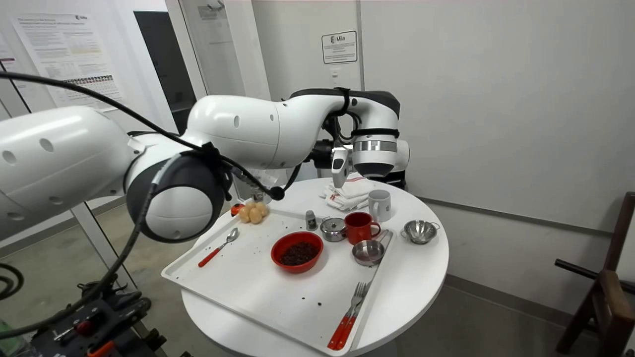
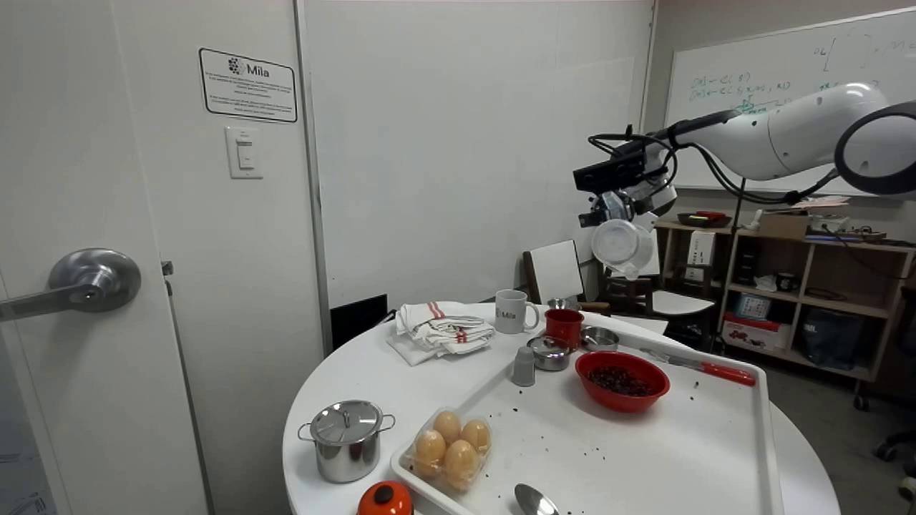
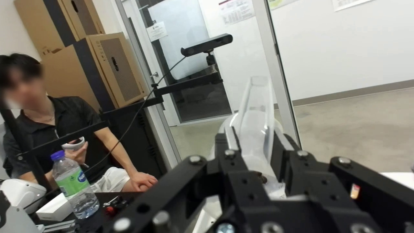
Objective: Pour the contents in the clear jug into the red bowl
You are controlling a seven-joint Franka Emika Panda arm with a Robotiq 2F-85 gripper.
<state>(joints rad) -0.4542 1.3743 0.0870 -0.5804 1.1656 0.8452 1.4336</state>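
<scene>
My gripper (image 3: pixel 255 142) is shut on the handle of the clear jug (image 3: pixel 252 124) in the wrist view. In an exterior view my gripper (image 2: pixel 605 211) holds the jug (image 2: pixel 621 245) high above the table, tipped onto its side with a round end towards the camera. A few dark bits show low between the fingers; I cannot tell whether they are inside the jug. The red bowl (image 1: pixel 296 252) stands upright on the tray with dark bean-like contents; it also shows in an exterior view (image 2: pixel 622 390). In an exterior view the arm's wrist hides the fingers.
The white tray (image 1: pixel 248 282) carries a red mug (image 1: pixel 359 228), a lidded metal pot (image 1: pixel 333 229), a grey shaker (image 1: pixel 311 220), a metal pan (image 1: pixel 368 253), eggs (image 2: pixel 458 447) and cutlery (image 1: pixel 349 315). A grey mug (image 2: pixel 512 311) and folded cloths (image 2: pixel 444 325) stand behind. Dark bits lie scattered.
</scene>
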